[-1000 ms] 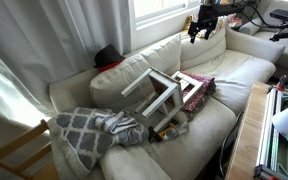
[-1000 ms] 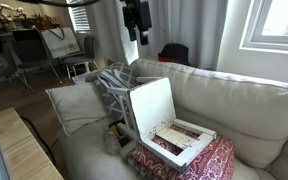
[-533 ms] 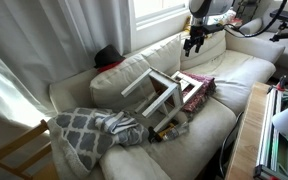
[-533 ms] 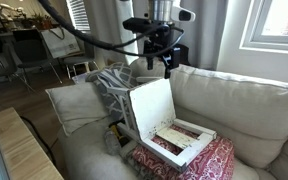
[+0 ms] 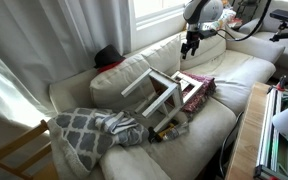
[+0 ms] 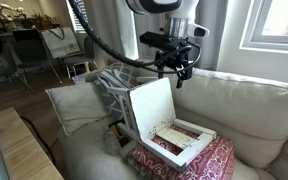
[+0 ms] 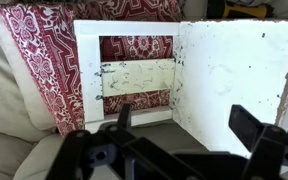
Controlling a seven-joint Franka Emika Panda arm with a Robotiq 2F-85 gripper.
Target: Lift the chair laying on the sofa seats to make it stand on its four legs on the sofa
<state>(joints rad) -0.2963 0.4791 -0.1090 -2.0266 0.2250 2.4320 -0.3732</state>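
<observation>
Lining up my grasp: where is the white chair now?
In an exterior view the chair lies tipped on the sofa seats, its back on the red patterned cushion, between the grey blanket and the open gripper above.

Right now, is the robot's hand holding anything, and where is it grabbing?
Nothing is held. The gripper is open and empty, above the white chair.

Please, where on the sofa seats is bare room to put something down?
The seat beyond the red patterned cloth is bare. Crowded: the chair lies mid-sofa, and the grey patterned blanket fills the other end.
</observation>
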